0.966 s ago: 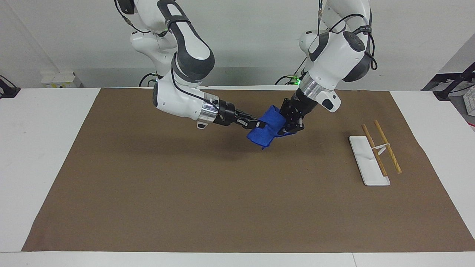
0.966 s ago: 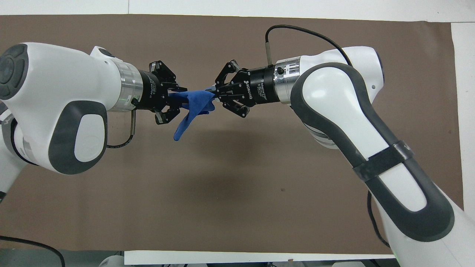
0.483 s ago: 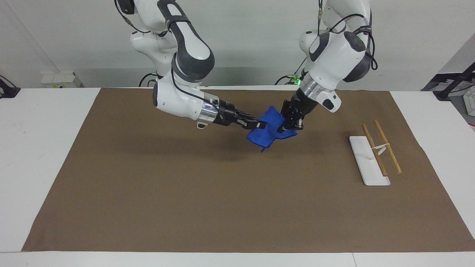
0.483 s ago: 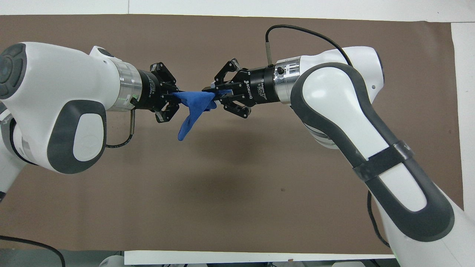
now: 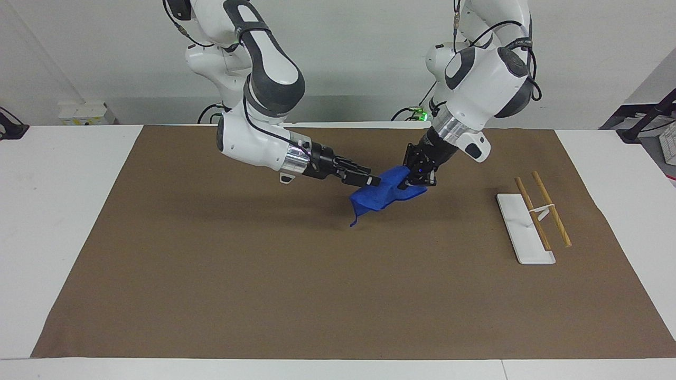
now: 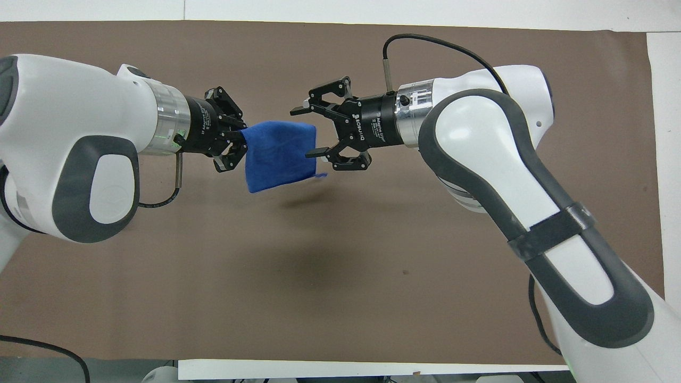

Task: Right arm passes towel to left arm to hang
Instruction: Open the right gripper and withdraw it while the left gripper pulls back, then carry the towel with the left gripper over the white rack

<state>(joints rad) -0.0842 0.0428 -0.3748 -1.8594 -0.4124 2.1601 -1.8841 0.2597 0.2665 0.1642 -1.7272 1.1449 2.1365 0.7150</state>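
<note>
Change: a sec ago both grippers pinched the towel (image 6: 279,155); now right gripper (image 6: 307,133) has let go, fingers spread wide, and the cloth has dropped open into a hanging sheet.
Right gripper: jaws apart, empty, up over mid-surface, just beside the towel's free edge; in overhead view one fingertip looks abt level w/ the cloth edge, contact can't be told.
Towel: in the air, hangs from left gripper (image 6: 242,139), thin loop tail (image 5: 353,221) dangling at its lowest corner, clear of the brown mat (image 5: 211,274).
Left gripper: clamped together on one towel edge, sole hold.
Rack: white base w/ two wooden rods (image 5: 534,220), past the left gripper toward left arm's end of the surface, well apart from it.
Step tip: prob. pull right arm straight back first so fingers don't snag; then carry cloth high, keep grip firm, drape it across a rod.
Materials: towel soft, limp, royal blue, stitched edge; rods thin, hard wood; base flat white, smooth; mat matte brown.
</note>
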